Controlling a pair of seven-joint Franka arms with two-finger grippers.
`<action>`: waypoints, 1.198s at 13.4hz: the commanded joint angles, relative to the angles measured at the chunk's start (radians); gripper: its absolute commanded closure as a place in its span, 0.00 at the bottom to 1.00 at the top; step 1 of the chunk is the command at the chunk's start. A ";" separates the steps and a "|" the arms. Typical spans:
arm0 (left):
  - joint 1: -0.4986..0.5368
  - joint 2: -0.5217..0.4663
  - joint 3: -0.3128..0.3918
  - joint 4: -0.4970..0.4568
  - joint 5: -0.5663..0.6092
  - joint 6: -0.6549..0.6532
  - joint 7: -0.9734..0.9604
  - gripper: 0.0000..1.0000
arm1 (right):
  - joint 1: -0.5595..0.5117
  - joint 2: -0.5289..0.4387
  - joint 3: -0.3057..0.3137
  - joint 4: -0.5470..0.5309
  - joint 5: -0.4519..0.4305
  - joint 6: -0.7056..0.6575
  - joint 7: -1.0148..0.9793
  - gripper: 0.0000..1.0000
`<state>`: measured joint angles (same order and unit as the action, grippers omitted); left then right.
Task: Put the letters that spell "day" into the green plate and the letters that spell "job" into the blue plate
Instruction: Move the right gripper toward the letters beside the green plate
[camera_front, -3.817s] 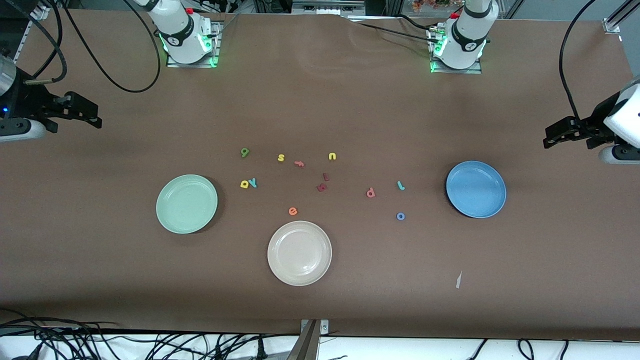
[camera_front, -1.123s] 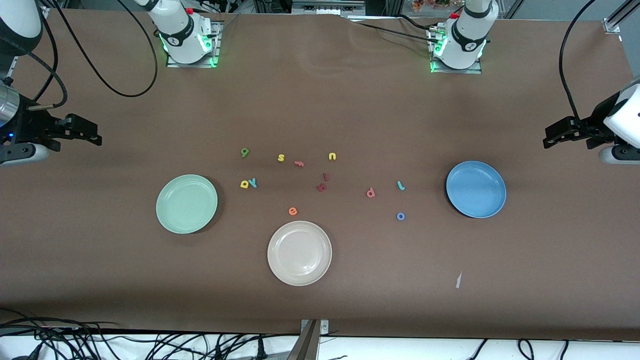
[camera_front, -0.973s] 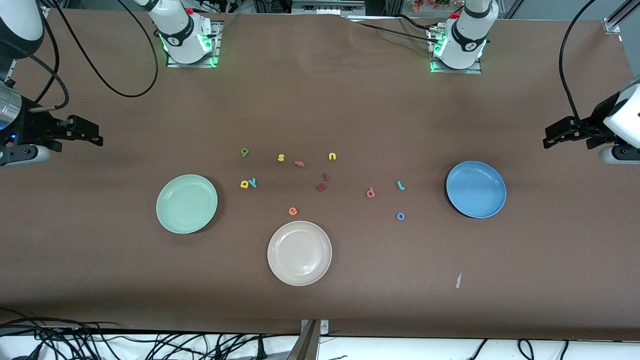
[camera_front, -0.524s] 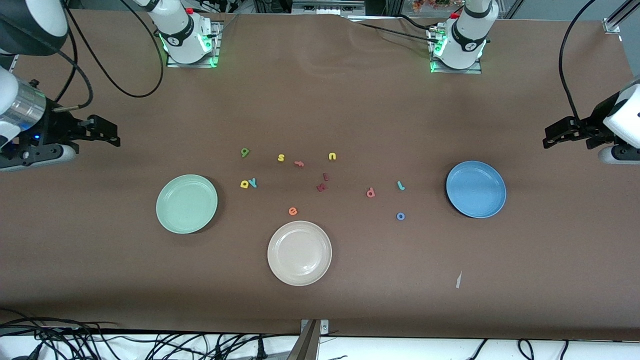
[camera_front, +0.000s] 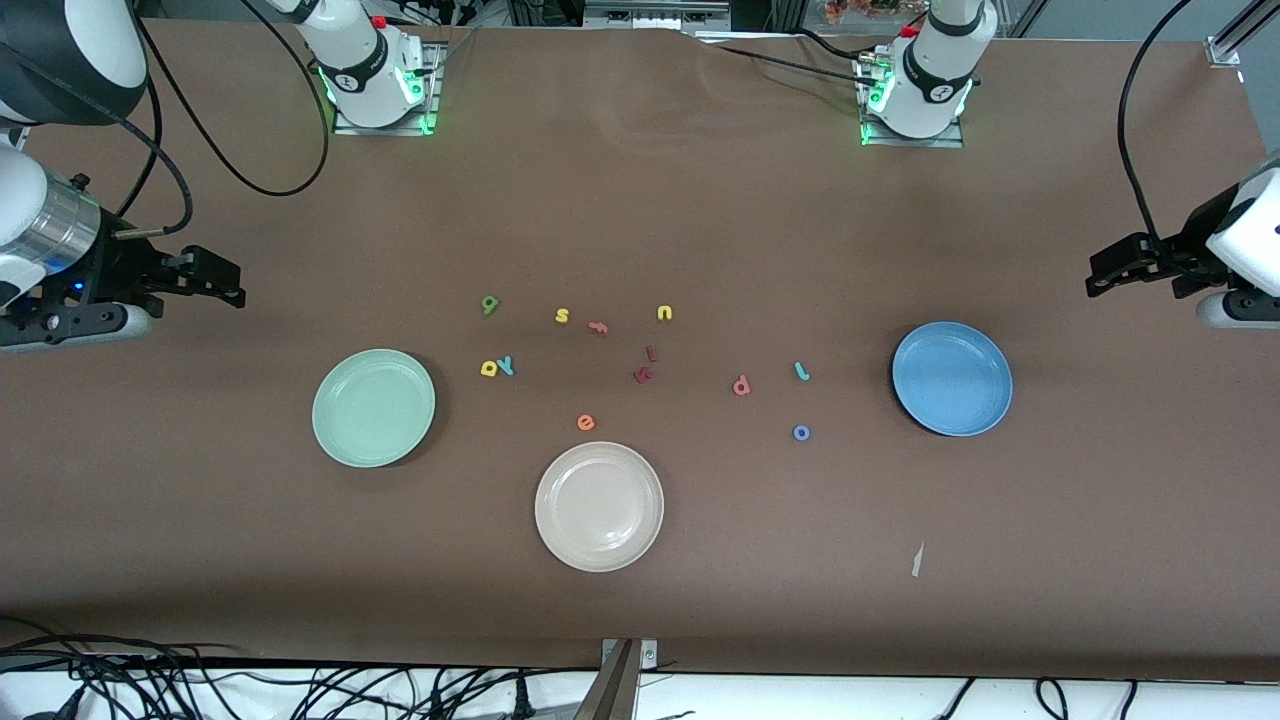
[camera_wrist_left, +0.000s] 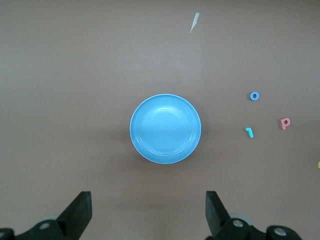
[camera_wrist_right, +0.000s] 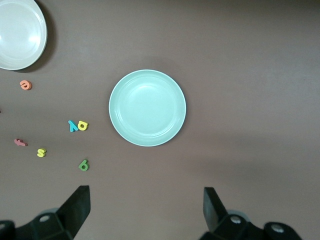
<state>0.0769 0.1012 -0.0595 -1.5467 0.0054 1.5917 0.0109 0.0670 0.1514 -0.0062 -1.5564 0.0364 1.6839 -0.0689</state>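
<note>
Letters (camera_front: 497, 367) loose on brown counter (camera_front: 640, 560), between round green plate (camera_front: 373, 407) and blue plate (camera_front: 951, 378).
Foam "s" (camera_front: 562, 316), "u" (camera_front: 664, 313) readable. Left gripper (camera_front: 1110, 272), right gripper (camera_front: 215, 280) released, raised at counter ends.

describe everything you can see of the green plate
The green plate is round, pale mint green, with a smooth, slightly glossy plastic look and a shallow raised rim around a flat centre. It lies flat and upright on the brown table, toward the right arm's end, and holds nothing. No letter or gripper touches it; the closest letters, a yellow one and a teal one, lie on the table beside it, apart from its rim. In the right wrist view it shows centred, well ahead of the fingers.
</note>
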 joint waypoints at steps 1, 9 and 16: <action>0.001 0.003 -0.006 0.014 0.027 -0.010 0.001 0.00 | 0.001 -0.001 0.005 -0.010 0.010 0.034 0.008 0.00; 0.001 0.003 -0.008 0.014 0.027 -0.010 0.003 0.00 | 0.002 0.007 0.008 -0.021 0.010 0.039 0.006 0.00; 0.001 0.005 -0.008 0.014 0.027 -0.010 0.003 0.00 | 0.002 0.005 0.009 -0.036 0.014 0.046 0.011 0.00</action>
<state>0.0769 0.1012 -0.0600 -1.5467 0.0054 1.5917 0.0109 0.0698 0.1662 -0.0007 -1.5779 0.0372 1.7185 -0.0688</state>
